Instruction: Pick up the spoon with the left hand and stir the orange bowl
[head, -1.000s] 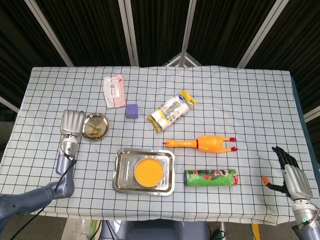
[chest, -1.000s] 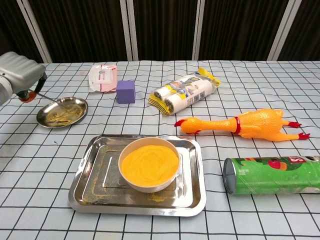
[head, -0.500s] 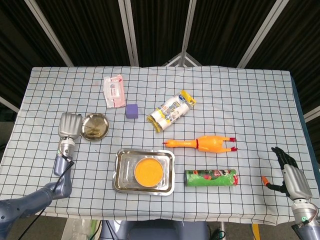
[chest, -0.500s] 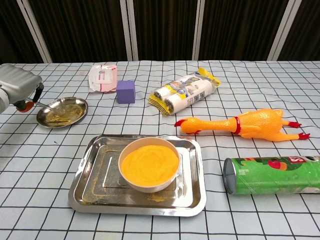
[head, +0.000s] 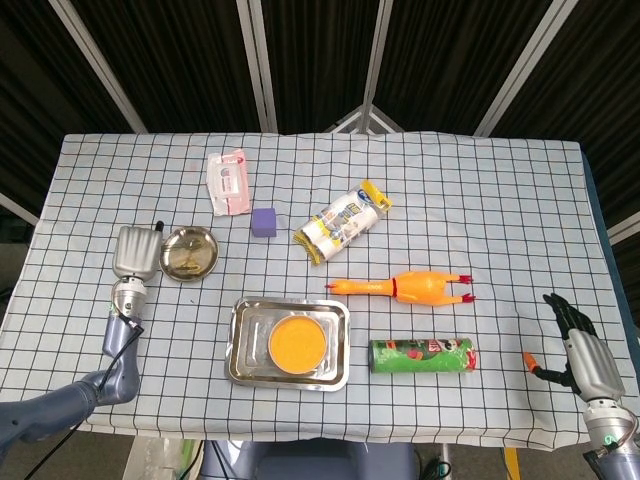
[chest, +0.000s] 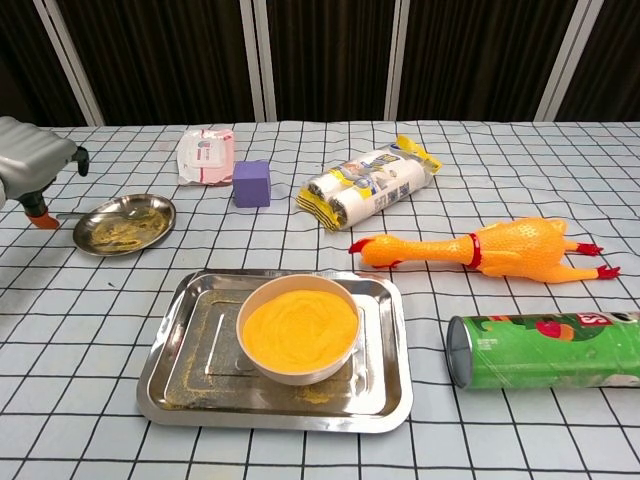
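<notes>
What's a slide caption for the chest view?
Left hand beside the small steel dish; orange bowl waits in its tray.

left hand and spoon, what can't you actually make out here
- Spoon: chest view shows only a thin handle running toward the small steel dish; too small in the head view.
- Left hand: its back hides the fingers in the head view; the chest view's left edge cuts it off. Grip unclear.
- Right hand: absent from the chest view.

Open cloth left of the tray

We see bare checked cloth between the small round dish (head: 189, 252) and the steel tray (head: 243, 368); the purple cube (head: 264, 221) stands beyond.
</notes>
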